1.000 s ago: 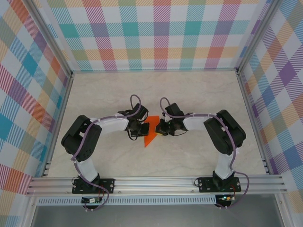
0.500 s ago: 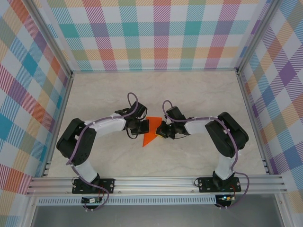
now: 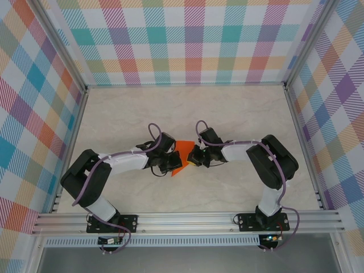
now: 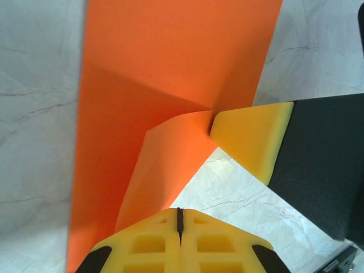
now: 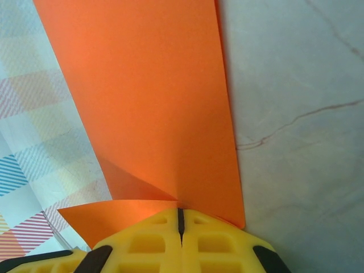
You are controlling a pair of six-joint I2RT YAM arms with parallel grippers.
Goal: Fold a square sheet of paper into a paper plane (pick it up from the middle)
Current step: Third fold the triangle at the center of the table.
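The bench offers open room on the outer side of each tool. The square sheet of paper, part-folded, stretches ahead of the left tool, which is closed on its turned-up flap. The right tool pinches the edge facing it, likely to steady the crease.

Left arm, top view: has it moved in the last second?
Yes. The left elbow has swung left and down toward the front rail. The left fingers, shut on the paper, have slid slightly toward that rail too.
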